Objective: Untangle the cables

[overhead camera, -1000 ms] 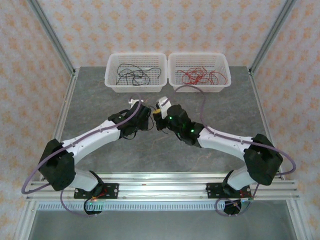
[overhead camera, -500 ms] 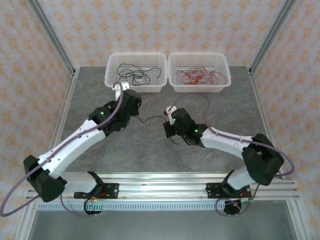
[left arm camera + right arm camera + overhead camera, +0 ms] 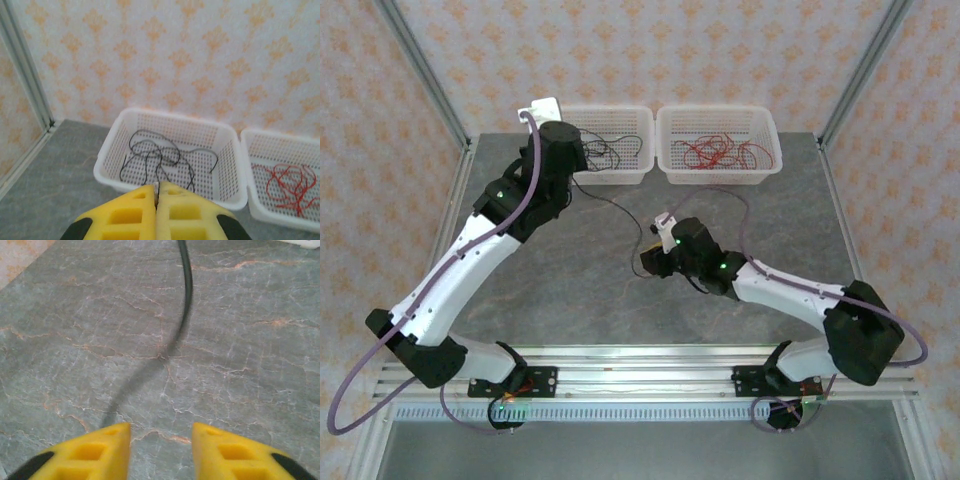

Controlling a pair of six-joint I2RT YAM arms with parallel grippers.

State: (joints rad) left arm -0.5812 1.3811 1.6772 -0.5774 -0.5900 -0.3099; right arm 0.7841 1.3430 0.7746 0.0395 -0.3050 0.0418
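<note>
Curly black wires (image 3: 160,160) and red wires (image 3: 287,185) lie in adjacent baskets (image 3: 107,176).

Counting two white perforated baskets up at the back: left basket (image 3: 620,176), right basket (image 3: 720,177). Two robot arms, left arm (image 3: 470,260) and right arm (image 3: 780,290). Two purple-grey cables (image 3: 531,160), one strung along each. Two grippers, left gripper (image 3: 156,187) and right gripper (image 3: 161,427), with two yellow fingers (image 3: 100,445) apiece, four all told. One black wire (image 3: 615,208) out on the single grey marbled table (image 3: 570,300). More black wires (image 3: 155,157) heaped in one basket, too tangled to number. Red wires (image 3: 720,153) in the other, likewise beyond counting.
</note>
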